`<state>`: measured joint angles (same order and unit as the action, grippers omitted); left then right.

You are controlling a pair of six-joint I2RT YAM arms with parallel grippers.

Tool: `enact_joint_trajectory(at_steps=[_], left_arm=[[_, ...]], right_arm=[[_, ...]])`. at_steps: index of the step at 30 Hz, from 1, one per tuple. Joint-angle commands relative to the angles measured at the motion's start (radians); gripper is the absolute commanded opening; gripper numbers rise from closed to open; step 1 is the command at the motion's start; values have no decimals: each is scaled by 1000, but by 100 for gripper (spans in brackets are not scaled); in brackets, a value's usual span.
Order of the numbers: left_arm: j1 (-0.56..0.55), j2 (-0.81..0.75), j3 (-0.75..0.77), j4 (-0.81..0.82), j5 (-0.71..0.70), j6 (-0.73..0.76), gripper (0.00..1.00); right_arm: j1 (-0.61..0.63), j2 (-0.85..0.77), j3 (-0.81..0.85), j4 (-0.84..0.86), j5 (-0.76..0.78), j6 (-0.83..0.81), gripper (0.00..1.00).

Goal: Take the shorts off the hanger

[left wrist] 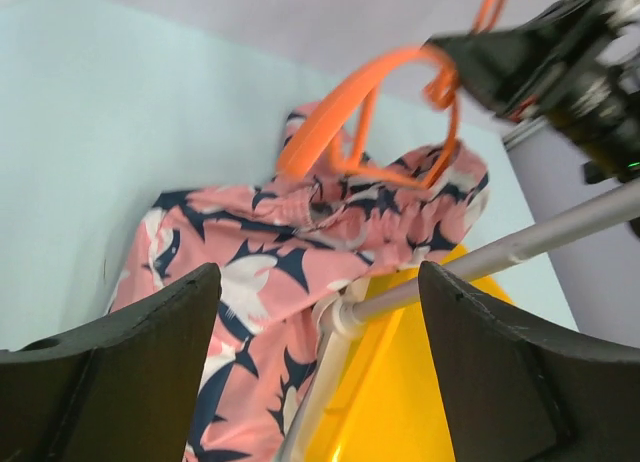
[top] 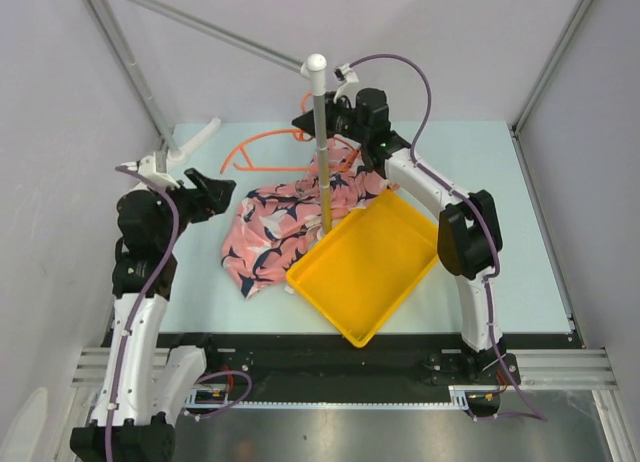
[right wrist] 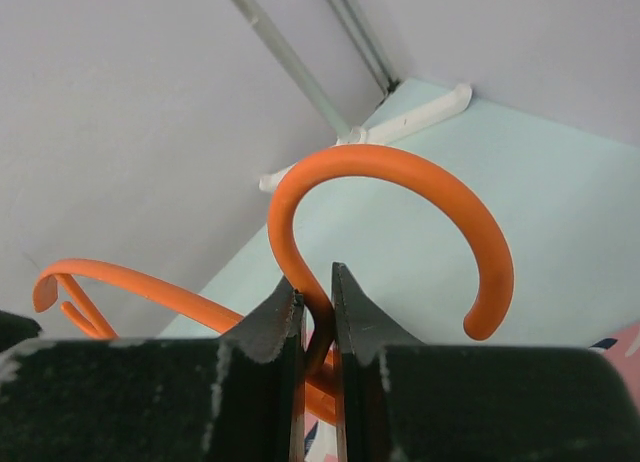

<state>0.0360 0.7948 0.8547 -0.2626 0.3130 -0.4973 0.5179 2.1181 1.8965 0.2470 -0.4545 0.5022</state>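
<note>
The left arm (top: 133, 322) and the right arm (top: 425, 187) wear smooth white shells on their long links, with bulky matte black housings at the joints. A thin purple cable (top: 157, 262) runs along each, looping free above the right wrist. The left gripper (left wrist: 318, 282) has broad, blocky, plain black jaws. The right gripper (right wrist: 315, 282) has black jaws flecked with pale scuffs, tapering to points.

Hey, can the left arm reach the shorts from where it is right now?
Probably yes. The left gripper is open and faces the shorts, with the hanger partly between them. The grey rail and yellow tray sit on the shorts' far side, and the right gripper grips the hanger by its hook.
</note>
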Motion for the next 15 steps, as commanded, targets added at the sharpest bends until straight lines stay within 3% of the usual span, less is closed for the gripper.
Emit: enact_joint_trajectory(at_steps=[1,10,15], left_arm=[[7,50,78,28,1,22,87],[-24,276,244,-69,282,132,89],[-106,314,265,-76,325,148,88]], right_arm=[[8,6,59,-37,-123,-96,0],[42,22,98,-144,-294,-186,0],[51,26,98,-127,-346,-168,0]])
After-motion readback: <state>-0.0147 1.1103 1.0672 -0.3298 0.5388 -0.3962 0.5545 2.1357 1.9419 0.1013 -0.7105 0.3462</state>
